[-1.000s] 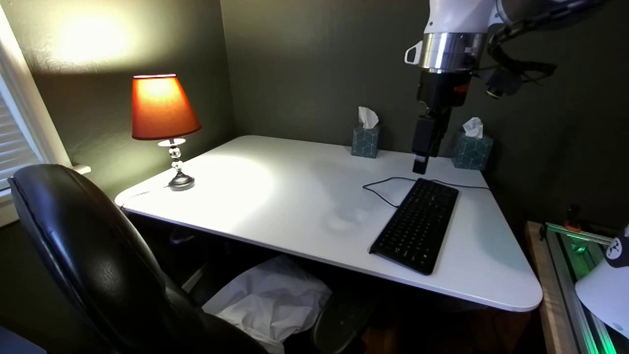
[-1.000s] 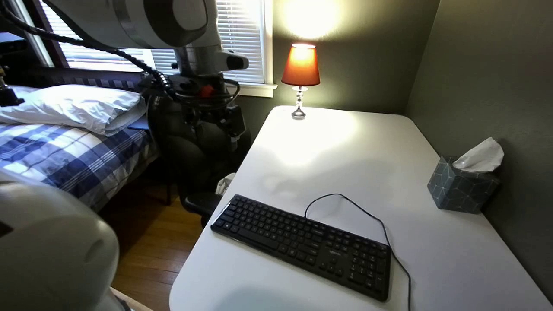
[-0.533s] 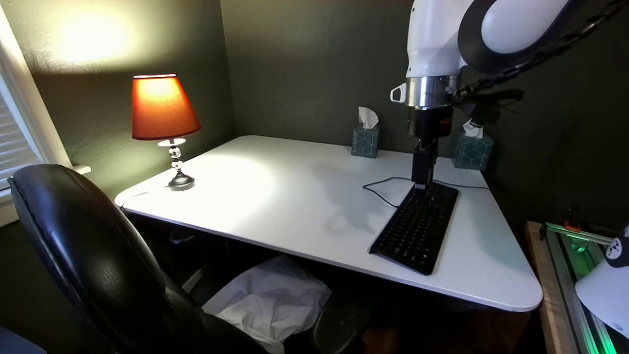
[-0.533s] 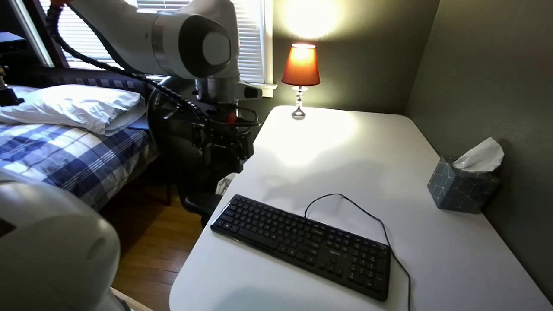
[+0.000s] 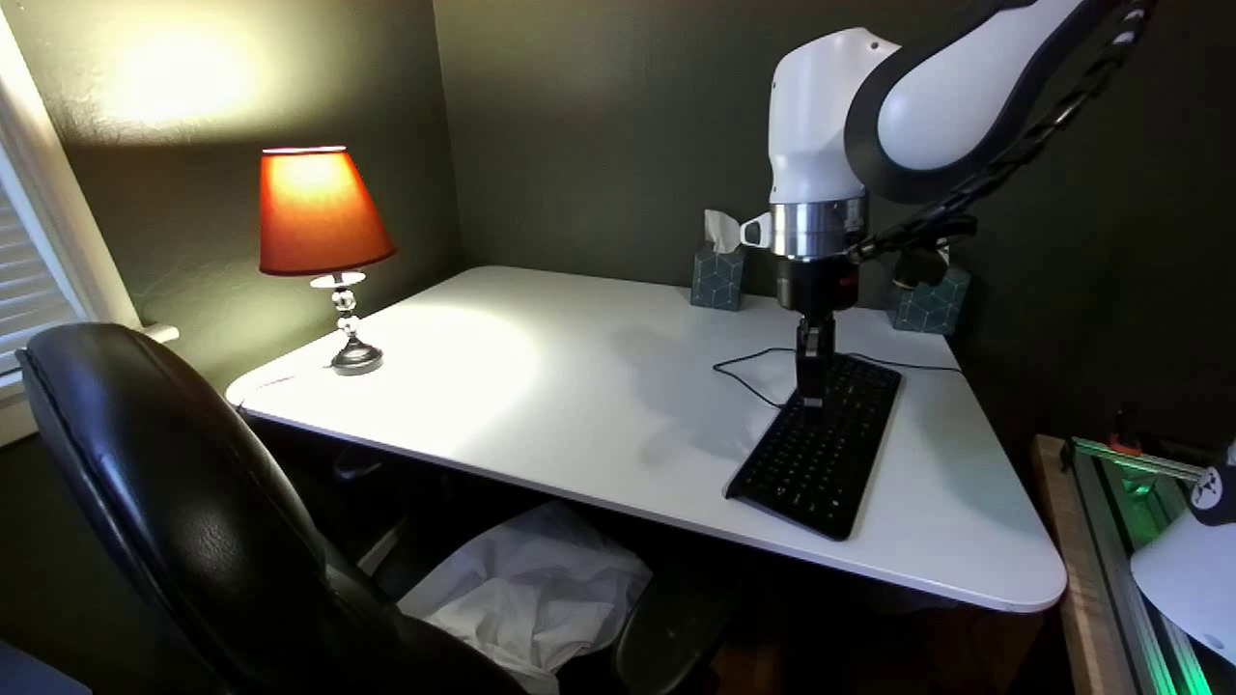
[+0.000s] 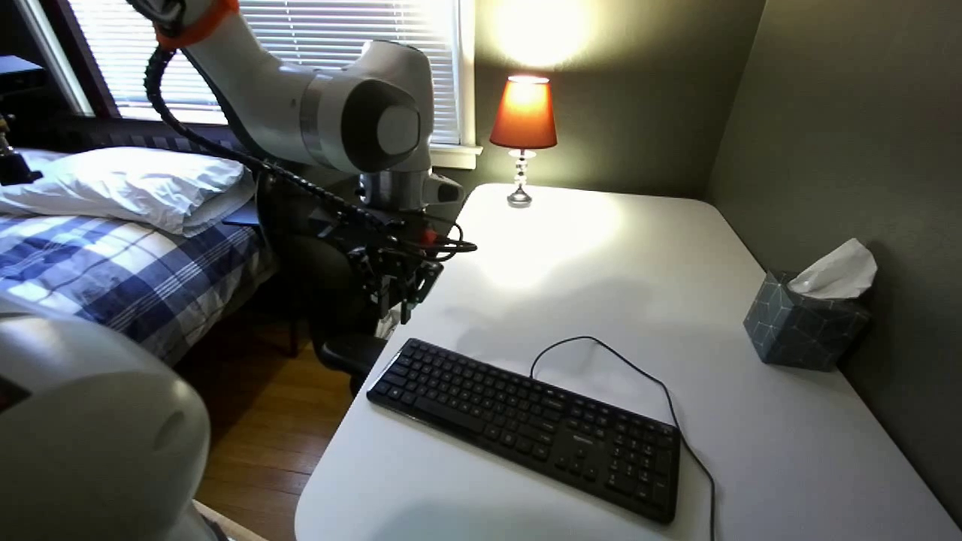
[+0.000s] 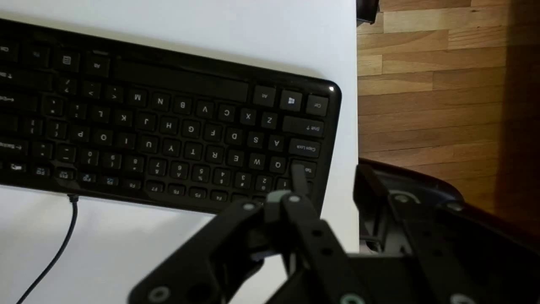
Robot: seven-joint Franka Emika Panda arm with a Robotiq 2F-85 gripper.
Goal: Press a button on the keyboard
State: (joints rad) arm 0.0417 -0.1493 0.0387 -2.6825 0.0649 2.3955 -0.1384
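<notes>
The black keyboard (image 6: 526, 430) lies flat on the white desk, and its keys read upside down in the wrist view (image 7: 168, 122). My gripper (image 6: 396, 310) points down beyond the keyboard's Ctrl and Tab end, apparently above key height. In the wrist view a gap separates the two fingers of the partly open gripper (image 7: 331, 179), and nothing is between them. One finger covers part of the Tab key (image 7: 310, 169); the other appears over the desk's edge and the chair. An exterior view shows the gripper (image 5: 813, 401) in front of the keyboard (image 5: 811, 468). Contact with a key cannot be made out.
A thin cable (image 6: 639, 368) curves away from the keyboard. Tissue boxes (image 5: 717, 278) (image 5: 930, 301) stand along the wall. A lit red lamp (image 6: 524, 116) stands at the desk's far end. The black chair (image 5: 164, 492) is close to the desk's edge.
The arm has come down; in the exterior views the gripper has shifted left in one picture and right in the other. Its fingers have drawn closer together. The keyboard has stayed put.
</notes>
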